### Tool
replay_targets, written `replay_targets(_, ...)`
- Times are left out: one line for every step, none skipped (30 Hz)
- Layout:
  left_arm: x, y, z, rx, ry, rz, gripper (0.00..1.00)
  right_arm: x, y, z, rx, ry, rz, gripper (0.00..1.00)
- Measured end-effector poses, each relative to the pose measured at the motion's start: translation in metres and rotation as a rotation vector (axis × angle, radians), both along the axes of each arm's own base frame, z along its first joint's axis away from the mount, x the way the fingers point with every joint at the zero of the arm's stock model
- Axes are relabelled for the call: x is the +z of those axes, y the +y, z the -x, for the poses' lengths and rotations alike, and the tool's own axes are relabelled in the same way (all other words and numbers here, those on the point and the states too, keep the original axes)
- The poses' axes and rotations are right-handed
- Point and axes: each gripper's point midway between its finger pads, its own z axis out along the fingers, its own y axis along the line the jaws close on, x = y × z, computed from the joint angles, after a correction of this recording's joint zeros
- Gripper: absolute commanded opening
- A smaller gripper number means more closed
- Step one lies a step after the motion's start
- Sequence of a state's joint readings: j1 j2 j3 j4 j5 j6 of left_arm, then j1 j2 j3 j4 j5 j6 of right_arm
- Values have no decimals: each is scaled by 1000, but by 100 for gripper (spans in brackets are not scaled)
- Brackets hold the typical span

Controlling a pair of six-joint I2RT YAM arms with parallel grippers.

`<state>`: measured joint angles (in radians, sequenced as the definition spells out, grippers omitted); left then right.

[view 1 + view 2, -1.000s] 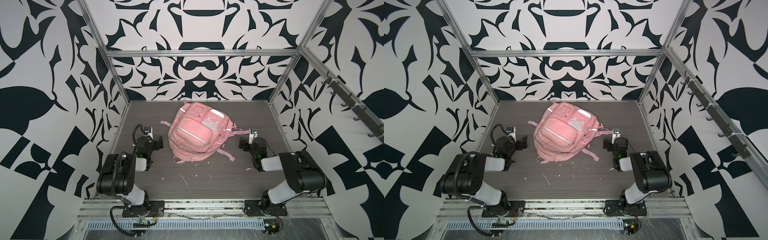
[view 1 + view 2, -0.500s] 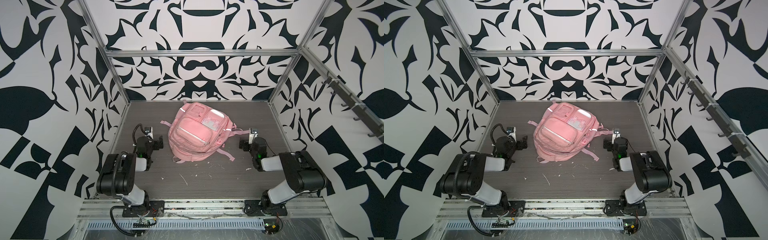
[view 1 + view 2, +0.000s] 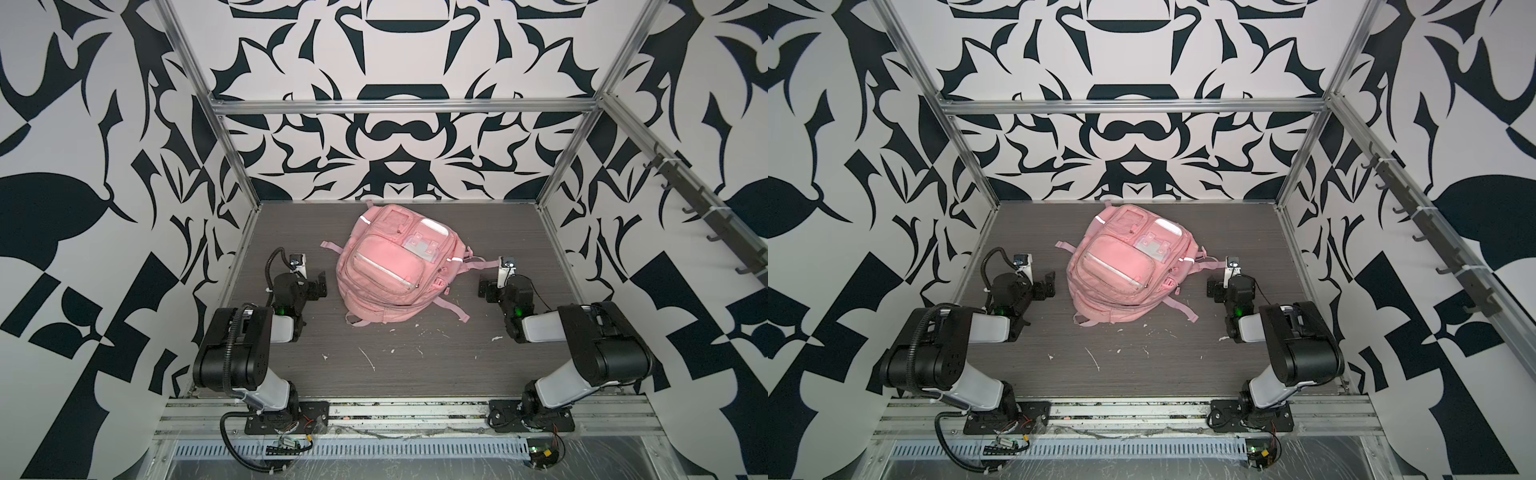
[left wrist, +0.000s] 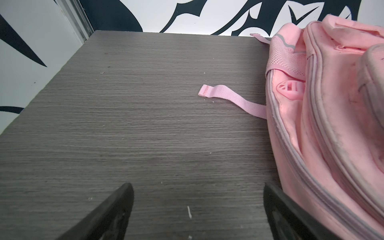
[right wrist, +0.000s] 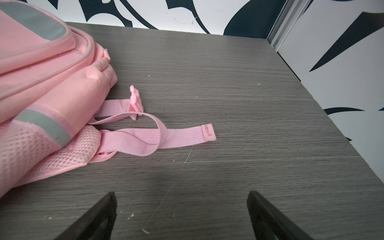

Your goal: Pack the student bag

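Scene: A pink student bag (image 3: 386, 270) is pictured lying front-up on a grey wood-grain surface (image 3: 415, 365). It is flanked by two robot arms inside a booth whose walls (image 3: 395, 137) are covered in a bold black-and-white pattern.

Student bag: The bag is set between the two pincers and reaches well ahead of both, toward the back wall. A clear patch (image 3: 422, 245) is shown on its upper front.

Left pincer: The left pincer (image 3: 318, 286) is held low over the surface, its jaws spread wide, and only bare surface is seen between them. The bag's side is found just beside its inner finger, and a narrow gap is shown in both top views.

Right pincer: The right pincer (image 3: 484, 289) is likewise held low, its jaws spread wide over bare surface. The bag is placed off to its inner side, a little farther away than from the left pincer.

Ahead of the left pincer: A single pink strap end (image 4: 232, 99) is laid flat on the surface, trailing out from the bag's side.

Ahead of the right pincer: Two webbing straps (image 5: 176, 135) are crossed and looped toward the bag, with a pink buckle (image 5: 135, 101) stood on edge just beyond them. A grey reflective strip (image 5: 41, 122) is seen on the bag's near corner, above a mesh side pocket.

Behind both pincers: White flecks (image 3: 368, 357) are scattered across the surface toward the arm bases.
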<state>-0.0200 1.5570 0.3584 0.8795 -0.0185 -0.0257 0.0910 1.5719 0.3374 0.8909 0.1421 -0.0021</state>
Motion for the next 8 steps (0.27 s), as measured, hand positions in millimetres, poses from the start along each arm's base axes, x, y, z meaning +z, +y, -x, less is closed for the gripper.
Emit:
replay_targets(0,0,0,0,0,0,99,0,0,0,0,0,0,100)
replay_targets(0,0,0,-1,0,0,99,0,0,0,0,0,0,100)
replay_targets(0,0,0,-1,0,-1,99,0,0,0,0,0,0,100)
replay_targets(0,0,-1,-3,0,-3,99,0,0,0,0,0,0,100)
replay_targets(0,-2,-2,-12,-1,-5,99,0,0,0,0,0,0,100)
replay_targets(1,-3,-2,-18,-3,-7,99,0,0,0,0,0,0,100)
replay_targets(2,-4,-3,-23,-5,-9,99,0,0,0,0,0,0,100)
replay_targets(3,-5,-4,-28,-8,-9,99,0,0,0,0,0,0,100)
